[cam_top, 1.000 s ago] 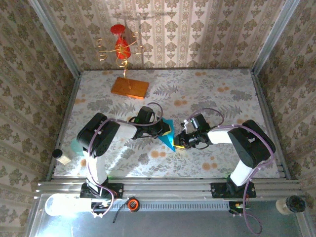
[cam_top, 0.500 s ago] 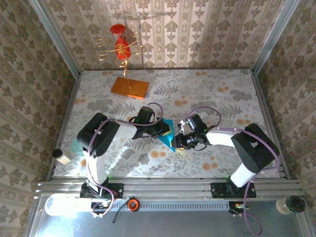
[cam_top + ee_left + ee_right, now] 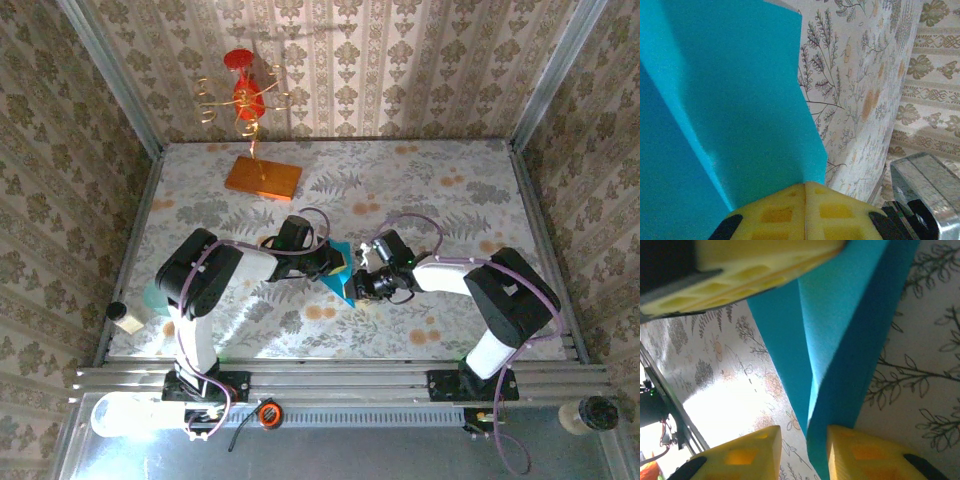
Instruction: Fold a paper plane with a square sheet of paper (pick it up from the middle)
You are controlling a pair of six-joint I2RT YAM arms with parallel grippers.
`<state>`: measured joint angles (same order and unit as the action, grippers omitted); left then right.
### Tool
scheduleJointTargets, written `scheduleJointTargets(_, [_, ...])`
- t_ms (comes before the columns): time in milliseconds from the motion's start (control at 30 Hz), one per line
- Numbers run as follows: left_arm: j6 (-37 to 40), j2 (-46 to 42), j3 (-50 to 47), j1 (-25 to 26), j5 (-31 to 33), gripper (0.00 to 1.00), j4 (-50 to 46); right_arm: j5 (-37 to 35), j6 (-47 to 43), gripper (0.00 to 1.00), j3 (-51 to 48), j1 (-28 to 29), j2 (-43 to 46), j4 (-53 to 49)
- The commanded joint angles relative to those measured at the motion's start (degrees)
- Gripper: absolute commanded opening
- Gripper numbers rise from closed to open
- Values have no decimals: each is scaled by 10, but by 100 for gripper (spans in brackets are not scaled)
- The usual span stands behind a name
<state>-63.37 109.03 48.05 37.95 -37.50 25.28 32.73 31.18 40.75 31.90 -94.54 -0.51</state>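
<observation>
The square sheet of paper [image 3: 341,281] is cyan-blue and folded along lengthwise creases into a pointed wedge, held up above the middle of the table. My left gripper [image 3: 333,262] is shut on it; in the left wrist view the paper [image 3: 730,100] rises straight out of the closed yellow pads [image 3: 770,212]. My right gripper [image 3: 360,284] faces it from the right and stands open. In the right wrist view a folded edge of the paper [image 3: 850,325] runs down into the gap of the right gripper [image 3: 804,442], lying against one fingertip [image 3: 860,452] and apart from the other.
An orange slab [image 3: 262,177] lies at the back left, with a red and gold wire ornament [image 3: 245,95] standing on it. Patterned walls close in the table on three sides. A metal rail [image 3: 340,380] runs along the near edge. A small white object [image 3: 127,322] sits at the left edge.
My right gripper has stayed almost in place by the paper. The left gripper and the paper have stayed in place.
</observation>
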Motion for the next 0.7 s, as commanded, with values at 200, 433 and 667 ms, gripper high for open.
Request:
scheduleJointTargets(200, [13,3,11,4,2,9,-13,-49,-23,29,22,11,-13,-41])
scheduleJointTargets(433, [14,-1,10,2,2,9,-17,-50,-29,23,-2,11,-10,-44])
scheduleJointTargets(667, [23,-8,8,-6,27,9,-31,-30,-17,20,-20,4,-8,-34])
